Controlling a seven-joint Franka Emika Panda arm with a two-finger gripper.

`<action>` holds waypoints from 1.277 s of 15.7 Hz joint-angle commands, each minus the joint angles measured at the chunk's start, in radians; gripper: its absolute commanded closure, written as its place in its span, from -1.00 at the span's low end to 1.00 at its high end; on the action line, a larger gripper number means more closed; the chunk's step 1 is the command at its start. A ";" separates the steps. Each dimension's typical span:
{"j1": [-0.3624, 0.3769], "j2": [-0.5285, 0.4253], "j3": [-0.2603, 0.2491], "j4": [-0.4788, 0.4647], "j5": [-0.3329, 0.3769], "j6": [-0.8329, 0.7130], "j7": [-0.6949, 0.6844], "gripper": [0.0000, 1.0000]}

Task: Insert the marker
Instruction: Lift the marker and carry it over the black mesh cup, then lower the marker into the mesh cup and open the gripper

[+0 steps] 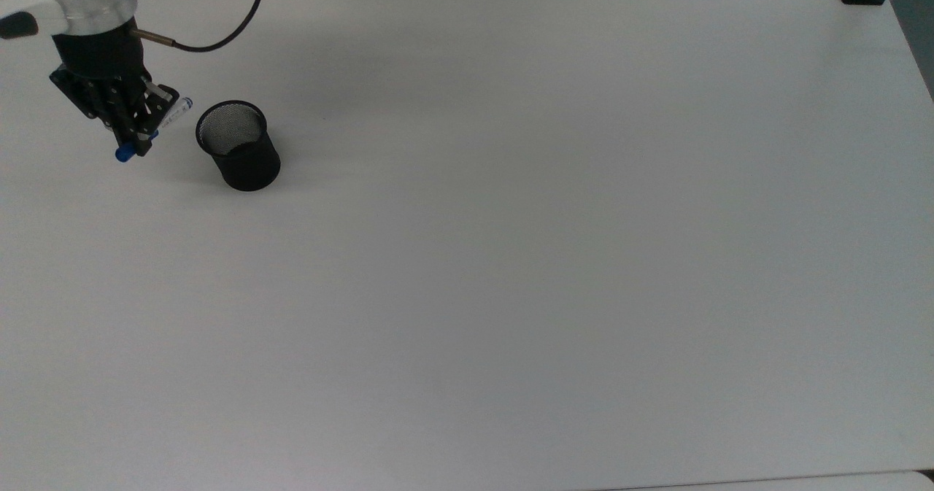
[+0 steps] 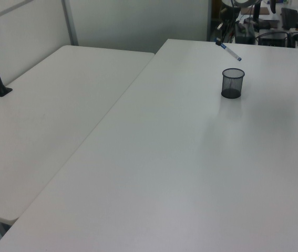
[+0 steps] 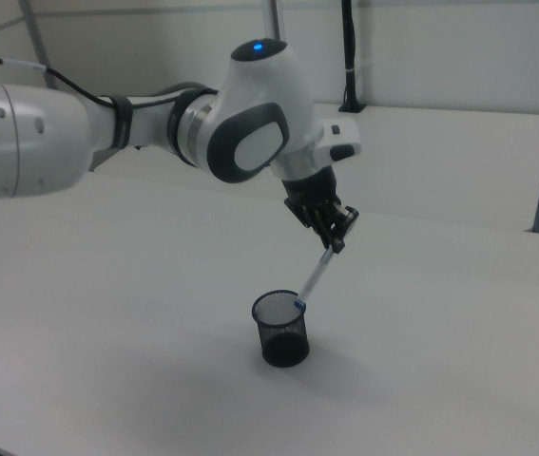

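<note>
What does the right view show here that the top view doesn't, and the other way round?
Right view: the arm's white links and joints, plus the tilted marker with its lower tip level with the rim of the mesh cup. Top view: most of the table, the cup's open mouth from above, and the marker lying to the top view's left of it. Both: the gripper shut on the marker.
</note>
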 commanded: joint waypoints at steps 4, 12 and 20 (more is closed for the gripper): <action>0.039 0.010 0.007 -0.055 -0.019 0.033 -0.004 0.96; 0.092 0.009 0.006 -0.090 -0.019 0.027 0.033 0.85; 0.092 0.007 0.006 -0.088 -0.019 0.019 0.062 -0.61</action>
